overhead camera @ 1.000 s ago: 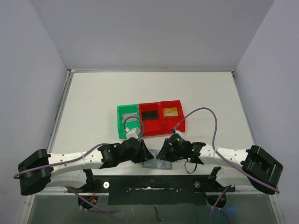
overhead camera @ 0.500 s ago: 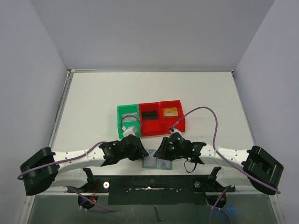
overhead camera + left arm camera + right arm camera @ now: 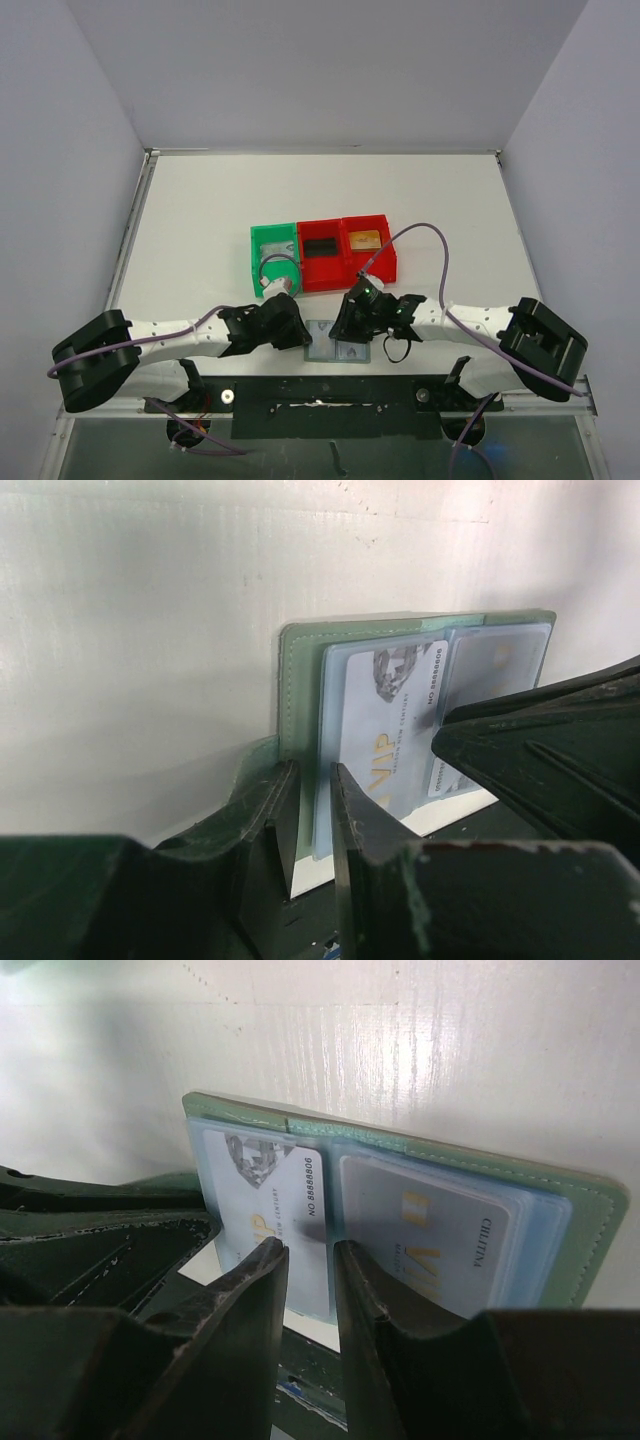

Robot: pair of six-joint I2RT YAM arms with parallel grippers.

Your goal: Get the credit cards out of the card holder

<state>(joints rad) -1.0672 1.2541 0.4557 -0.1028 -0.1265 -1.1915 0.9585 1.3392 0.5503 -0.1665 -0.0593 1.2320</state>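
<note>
The card holder lies open and flat at the table's near edge, grey-green with two clear pockets. A pale credit card marked VIP sits in the left pocket, and a second card in the right one. My left gripper is at the holder's left end. Its jaws stand a narrow gap apart over the left pocket's edge. My right gripper hangs over the holder's middle. Its jaws are slightly apart, tips on the left card near the fold.
A green bin and two red bins stand in a row just behind the grippers, the red ones holding small items. A purple cable arcs over the right arm. The black mounting rail runs right below the holder.
My left gripper has slid left towards the holder's left end and its jaws have narrowed. The right arm has swung left. More of the holder shows between the grippers.
</note>
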